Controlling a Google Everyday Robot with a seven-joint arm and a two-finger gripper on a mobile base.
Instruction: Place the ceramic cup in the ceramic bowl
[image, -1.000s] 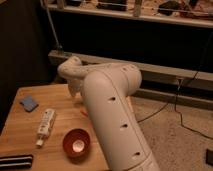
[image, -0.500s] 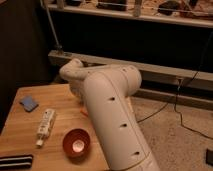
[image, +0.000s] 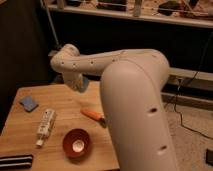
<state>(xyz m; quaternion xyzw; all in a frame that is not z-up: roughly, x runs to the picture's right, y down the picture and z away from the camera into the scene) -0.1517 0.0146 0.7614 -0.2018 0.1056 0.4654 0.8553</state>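
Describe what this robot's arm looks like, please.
The arm is a thick, smooth white tube of rounded segments, dotted with small dark holes. No cables show on it. Its end effector, over the wooden table's far edge, is in view.

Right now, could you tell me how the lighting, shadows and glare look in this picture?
Camera view: dim, warm light; the background is nearly black; a bright glare spot sits in the ceramic bowl; the gripper, above the table's far edge, lies in shade, apparently closed on the pale-blue ceramic cup.
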